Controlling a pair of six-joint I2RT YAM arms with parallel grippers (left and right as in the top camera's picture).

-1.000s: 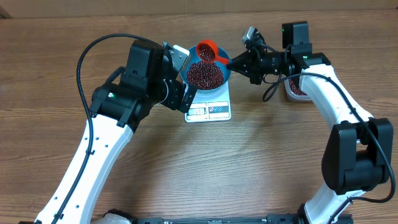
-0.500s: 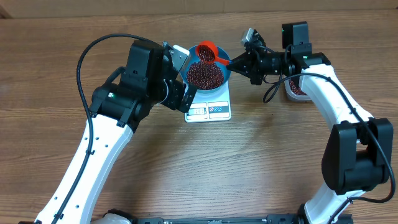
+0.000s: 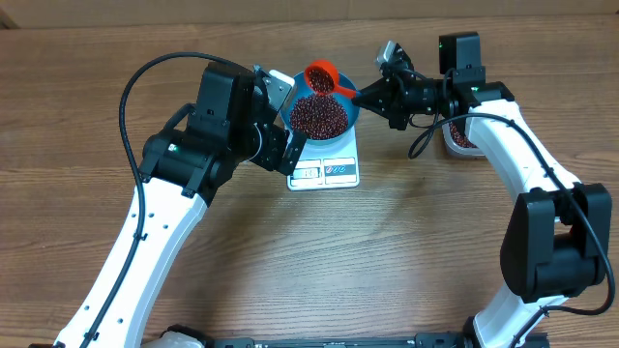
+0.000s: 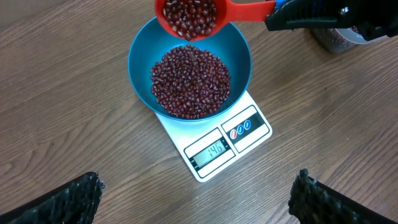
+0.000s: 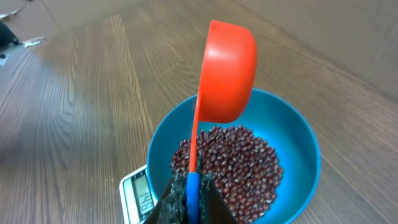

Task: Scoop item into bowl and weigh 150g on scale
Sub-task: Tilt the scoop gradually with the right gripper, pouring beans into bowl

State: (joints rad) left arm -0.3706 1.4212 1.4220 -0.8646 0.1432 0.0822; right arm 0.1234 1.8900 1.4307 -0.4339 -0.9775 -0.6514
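A blue bowl heaped with dark red-brown beans sits on the white scale, whose display is lit. My right gripper is shut on the blue-tipped handle of an orange scoop. The scoop holds beans and is tilted over the bowl's far rim. My left gripper hovers open just left of the scale, nothing between its fingers.
A clear plastic tub with more beans stands to the right of the scale, partly hidden under the right arm. Bare wooden tabletop stretches in front of the scale.
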